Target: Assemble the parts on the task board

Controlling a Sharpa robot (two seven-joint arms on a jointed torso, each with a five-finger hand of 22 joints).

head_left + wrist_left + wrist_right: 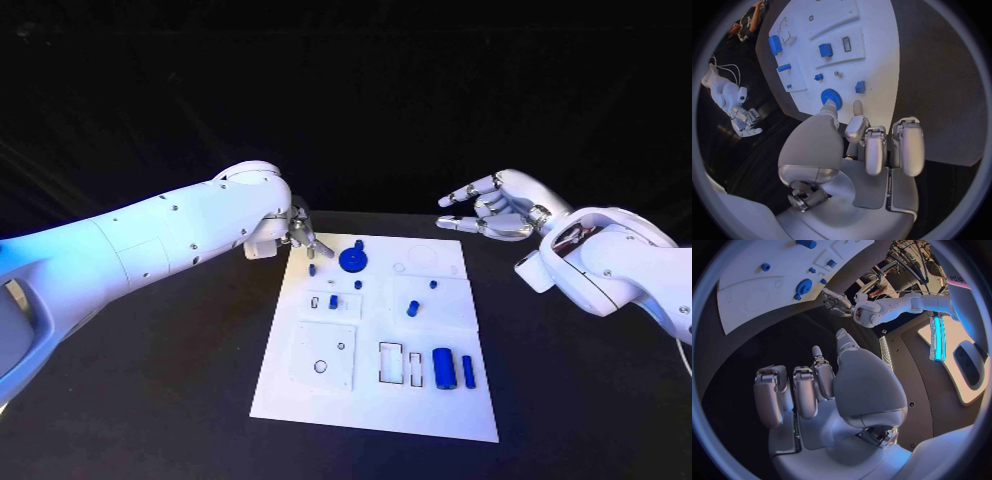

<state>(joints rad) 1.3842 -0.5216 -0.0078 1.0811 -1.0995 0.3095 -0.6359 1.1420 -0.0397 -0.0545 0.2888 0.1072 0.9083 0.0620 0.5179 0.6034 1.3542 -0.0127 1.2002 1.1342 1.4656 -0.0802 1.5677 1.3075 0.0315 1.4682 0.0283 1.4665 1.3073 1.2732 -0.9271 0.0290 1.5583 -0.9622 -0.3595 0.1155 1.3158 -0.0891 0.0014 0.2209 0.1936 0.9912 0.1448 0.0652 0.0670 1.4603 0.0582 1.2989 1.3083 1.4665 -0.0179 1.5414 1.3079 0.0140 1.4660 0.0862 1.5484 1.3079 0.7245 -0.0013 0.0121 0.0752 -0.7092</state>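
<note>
Centrally, the white task board lies flat on the black table, its long sides running away from the robot and bare table showing along every edge. Near the far left corner sits a blue gear, with a small blue peg just beside it toward the left edge. Further in lie a small blue block by a cut-out, a blue stud near the middle, and, toward the near right corner, a blue cylinder with a slim blue bar alongside it. The left hand hovers at the board's far left corner, fingers pointed down beside the gear; in the left wrist view one fingertip meets the gear's rim, nothing gripped. The right hand hangs off the far right corner, well apart from the board, palm toward it, fingers loosely curled and holding nothing. Open table lies on both long sides.
</note>
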